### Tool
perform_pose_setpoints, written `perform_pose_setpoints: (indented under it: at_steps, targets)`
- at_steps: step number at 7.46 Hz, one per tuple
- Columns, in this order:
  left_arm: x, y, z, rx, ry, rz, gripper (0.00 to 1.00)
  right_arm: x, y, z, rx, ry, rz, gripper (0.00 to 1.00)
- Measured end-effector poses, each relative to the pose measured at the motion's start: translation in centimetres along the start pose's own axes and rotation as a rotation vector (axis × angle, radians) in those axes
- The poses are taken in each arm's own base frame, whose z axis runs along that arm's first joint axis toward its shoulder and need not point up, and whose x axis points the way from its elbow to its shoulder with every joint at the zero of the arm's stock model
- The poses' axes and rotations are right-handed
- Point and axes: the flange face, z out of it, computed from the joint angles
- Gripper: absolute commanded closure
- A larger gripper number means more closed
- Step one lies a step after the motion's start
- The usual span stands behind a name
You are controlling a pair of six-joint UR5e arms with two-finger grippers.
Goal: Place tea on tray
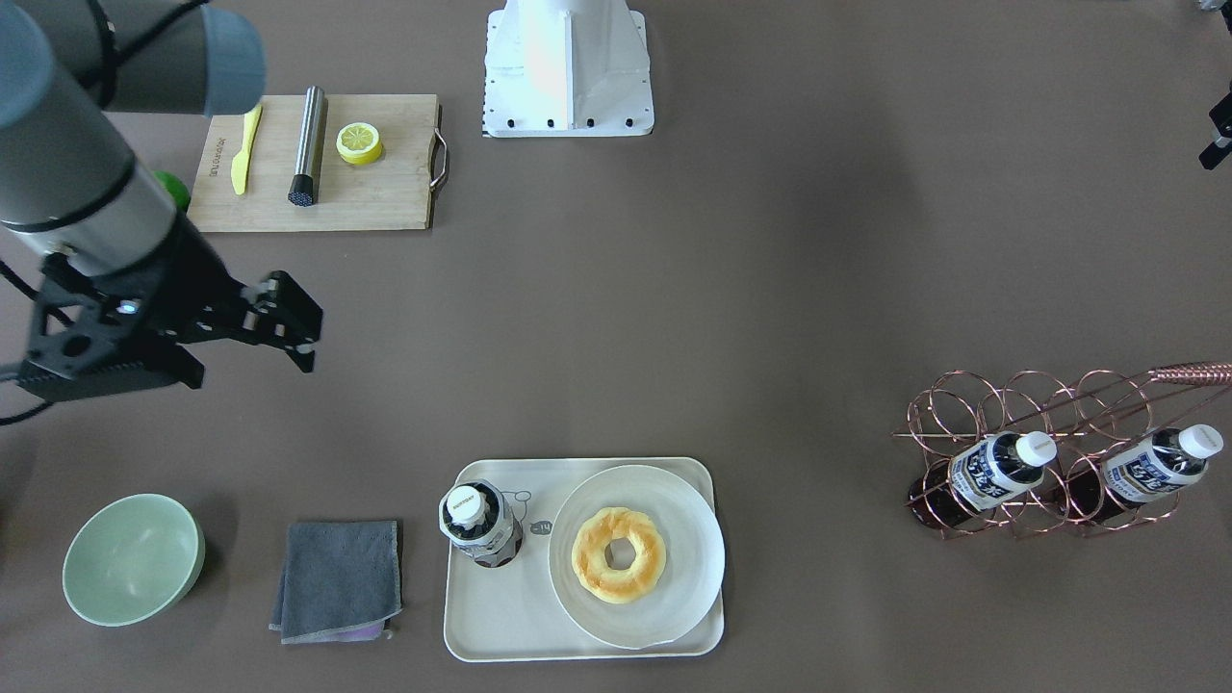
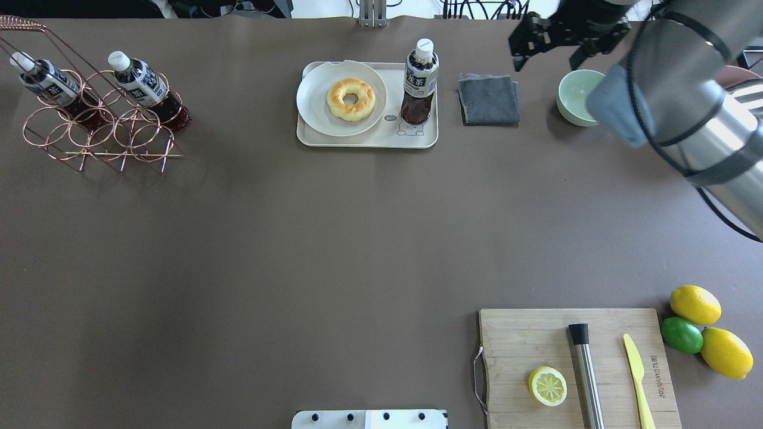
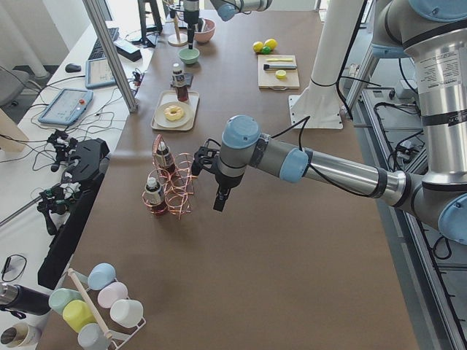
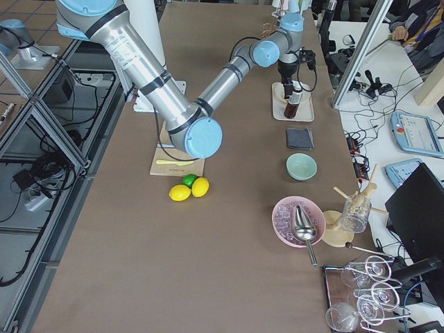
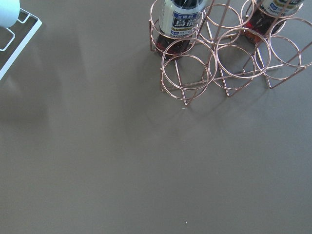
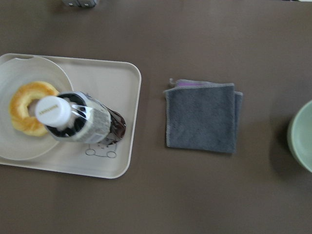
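Tea (image 3: 177, 79) seemingly upright on tray (image 3: 187, 126)

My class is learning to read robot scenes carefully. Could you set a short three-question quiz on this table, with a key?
1. True or false: the tea stands upright on the tray.
2. What lies on the plate? A) a sandwich B) a doughnut C) an apple
3. How many bottles rest in the wire rack?
Key: 1 true; 2 B; 3 two.

Even bright light, soft shadows (right wrist view slightly blurred).
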Motion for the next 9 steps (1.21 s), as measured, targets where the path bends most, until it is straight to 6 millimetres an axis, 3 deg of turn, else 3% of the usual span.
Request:
perform_pose_setpoints:
  at_steps: [1, 3, 5, 6, 7, 9]
  targets:
    - [-0.2, 0.1, 0.3, -0.010, 0.000, -0.007, 0.03, 6.4, 2.8, -2.3, -0.012, 0.011, -0.015, 0.00]
    - [-0.6, 0.8, 0.6, -0.023, 0.000, -0.018, 0.03, 19.4, 8.2, -4.3, -0.051, 0.074, -0.107, 0.00]
    - [-0.7, 1.1, 0.4, -0.021, 0.002, -0.021, 0.03, 33.0, 12.5, -4.7, -0.112, 0.128, -0.204, 0.00]
    - [-0.8, 1.1, 0.2, -0.015, 0.001, -0.022, 0.03, 38.8, 13.9, -4.5, -0.142, 0.138, -0.236, 0.00]
    - [-1.4, 1.4, -0.4, -0.003, 0.000, -0.031, 0.03, 42.7, 14.9, -4.0, -0.170, 0.141, -0.251, 0.00]
    - [-4.1, 4.0, -0.2, -0.019, 0.026, 0.020, 0.03, 49.0, 15.7, -0.2, -0.191, 0.137, -0.287, 0.00]
